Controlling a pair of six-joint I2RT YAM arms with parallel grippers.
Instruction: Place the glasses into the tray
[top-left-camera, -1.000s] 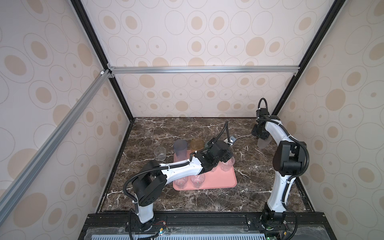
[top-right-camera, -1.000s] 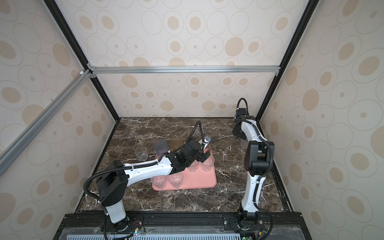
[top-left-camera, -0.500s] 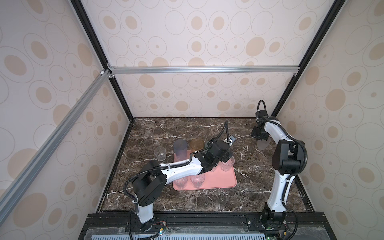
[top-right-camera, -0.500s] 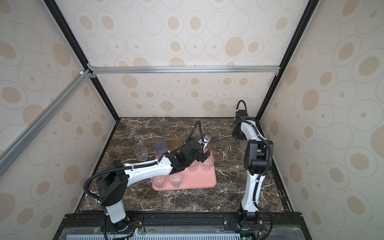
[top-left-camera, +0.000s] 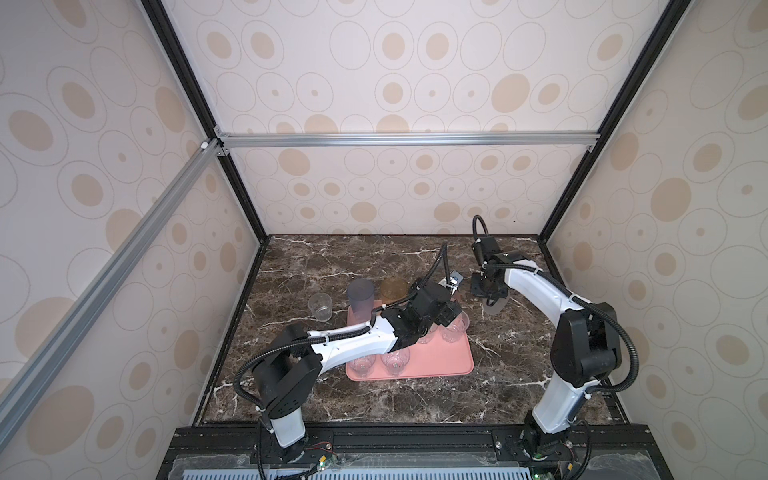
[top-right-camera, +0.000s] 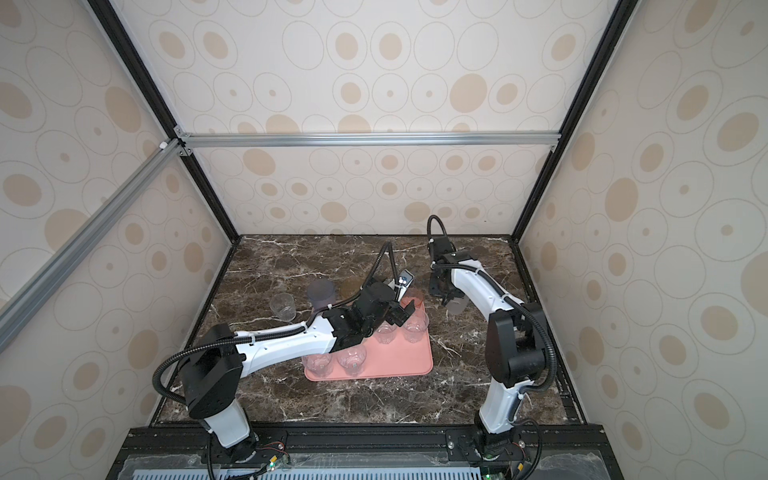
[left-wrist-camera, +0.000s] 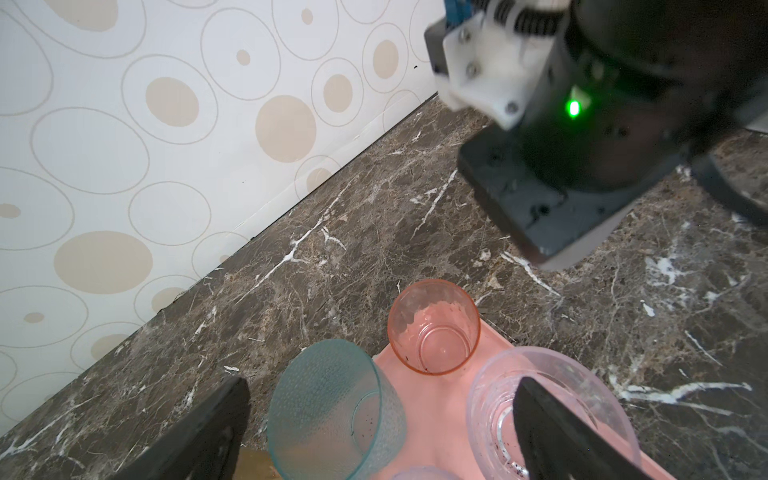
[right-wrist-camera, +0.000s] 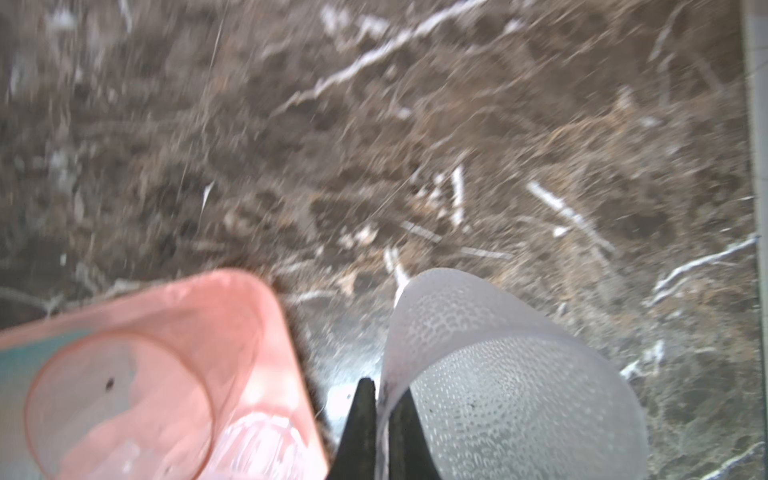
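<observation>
Right wrist view: our right jaws pinch the frosted tumbler (right-wrist-camera: 519, 395) by its rim; left jaws gape empty. We should set it upright at the tray's (top-left-camera: 453, 368) bare four-o'clock corner.

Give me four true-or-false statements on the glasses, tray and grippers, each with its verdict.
1. The right gripper is shut on the frosted glass at its rim. True.
2. The frosted glass stands in the tray. False: the right gripper holds it beside the tray, over the table.
3. The left gripper grips the teal glass. False: it is open; the teal glass stands free.
4. A small clear glass stands on the table, outside the tray. True.
</observation>
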